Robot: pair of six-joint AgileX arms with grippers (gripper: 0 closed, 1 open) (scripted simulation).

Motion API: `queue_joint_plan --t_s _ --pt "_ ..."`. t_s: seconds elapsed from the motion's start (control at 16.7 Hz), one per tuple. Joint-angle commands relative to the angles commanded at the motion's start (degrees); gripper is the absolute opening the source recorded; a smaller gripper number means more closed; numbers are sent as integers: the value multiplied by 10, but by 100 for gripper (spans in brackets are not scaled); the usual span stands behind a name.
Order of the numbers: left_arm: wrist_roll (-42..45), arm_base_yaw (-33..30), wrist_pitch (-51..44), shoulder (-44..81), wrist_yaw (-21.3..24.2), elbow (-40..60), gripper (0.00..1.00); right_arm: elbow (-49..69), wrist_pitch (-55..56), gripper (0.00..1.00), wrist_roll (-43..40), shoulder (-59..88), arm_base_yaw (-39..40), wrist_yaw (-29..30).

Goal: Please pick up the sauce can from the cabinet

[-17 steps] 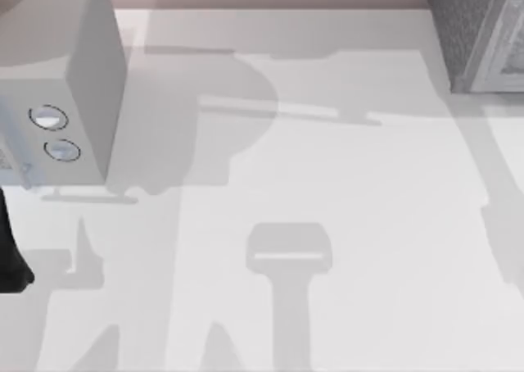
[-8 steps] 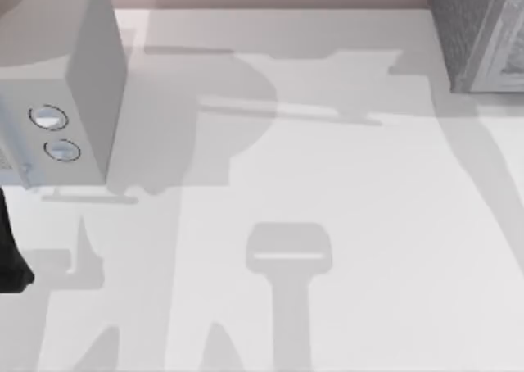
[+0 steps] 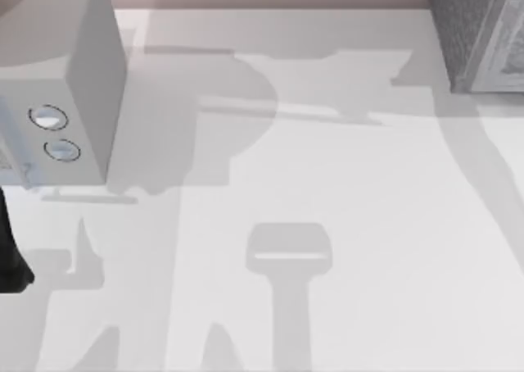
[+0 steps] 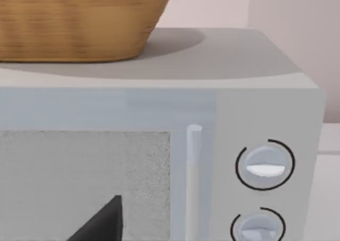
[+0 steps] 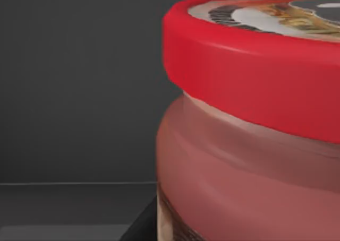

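Close up, the right wrist faces the sauce can (image 5: 255, 119); hand state unclear.

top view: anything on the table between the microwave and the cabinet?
Nothing stands there: between the microwave at left and the cabinet at right, the top view shows bare table crossed by shadows.

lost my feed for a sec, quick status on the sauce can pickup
Sauce can close up before the right wrist camera, dark cabinet interior behind it. Left wrist camera faces the microwave, basket on top. Nothing seen blocking the can.
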Motion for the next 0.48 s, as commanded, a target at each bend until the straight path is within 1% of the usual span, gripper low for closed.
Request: queue_joint_plan --t_s 0.12,0.24,0.36,0.48 --pt "0 0 0 0 0 0 100 -30 15 0 0 -26 -6 -3" --pt "0 0 0 0 0 0 100 -84 38 0 0 -68 -14 -9" --pt "0 0 0 0 0 0 100 -162 67 0 0 -124 -25 -19" --pt "0 0 0 0 0 0 100 -264 101 0 -1 -191 -36 -33"
